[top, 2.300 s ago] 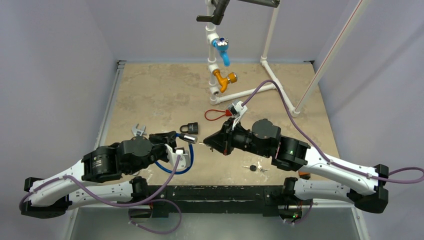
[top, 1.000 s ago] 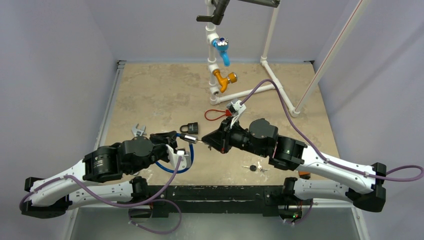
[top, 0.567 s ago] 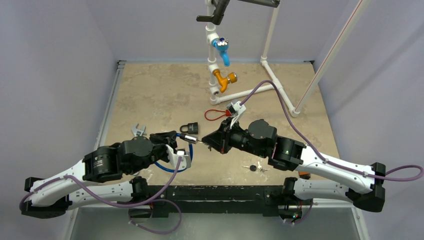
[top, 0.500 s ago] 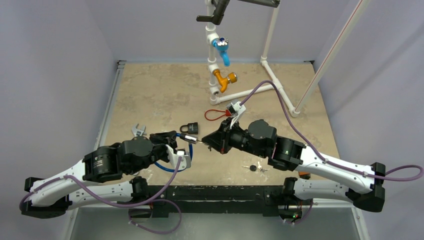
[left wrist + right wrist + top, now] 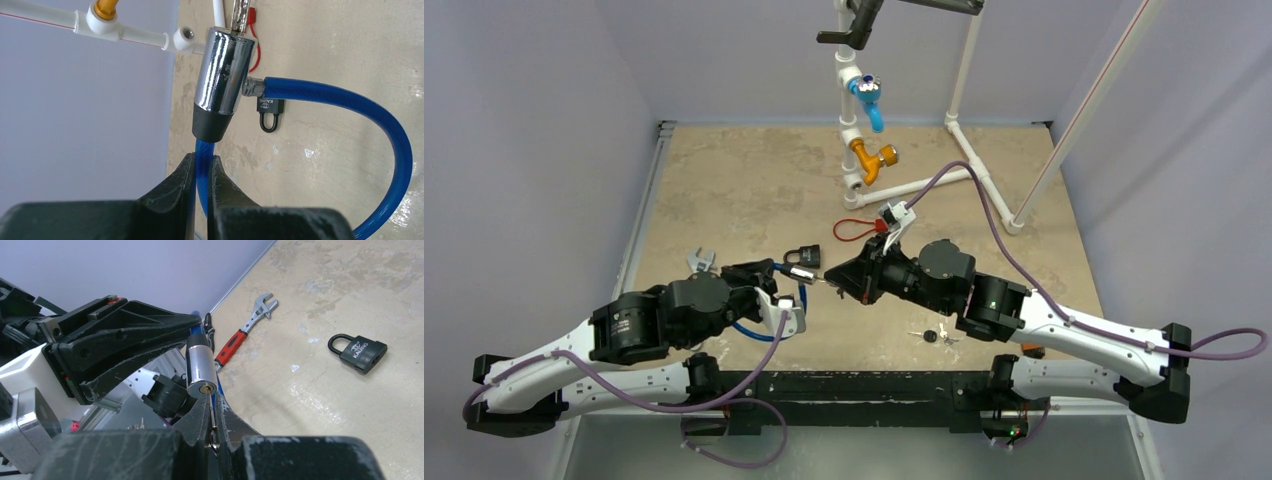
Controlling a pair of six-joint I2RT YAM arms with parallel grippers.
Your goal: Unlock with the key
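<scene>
The lock is a chrome cylinder (image 5: 802, 273) on a blue cable (image 5: 350, 100). My left gripper (image 5: 202, 162) is shut on the blue cable just below the cylinder's (image 5: 225, 80) black end and holds it above the table. My right gripper (image 5: 212, 402) is shut on a thin metal key (image 5: 212, 412), whose blade points up at the brass keyhole (image 5: 206, 388) in the cylinder's (image 5: 200, 365) end face. The key's tip meets the keyhole; how far in it sits does not show. In the top view, the right gripper (image 5: 839, 283) faces the left gripper (image 5: 774, 272) across the cylinder.
A black padlock (image 5: 803, 255) lies just behind the cylinder, and a red-handled wrench (image 5: 242, 335) lies to the left. A red looped tie (image 5: 854, 228) and a white pipe frame with blue (image 5: 867, 100) and yellow (image 5: 872, 160) taps stand further back. Loose keys (image 5: 934, 335) lie under the right arm.
My right gripper has crept left with the key, closing the small gap to the cylinder's end. The left gripper has tipped the cylinder and cable slightly. Both grips are unchanged.
</scene>
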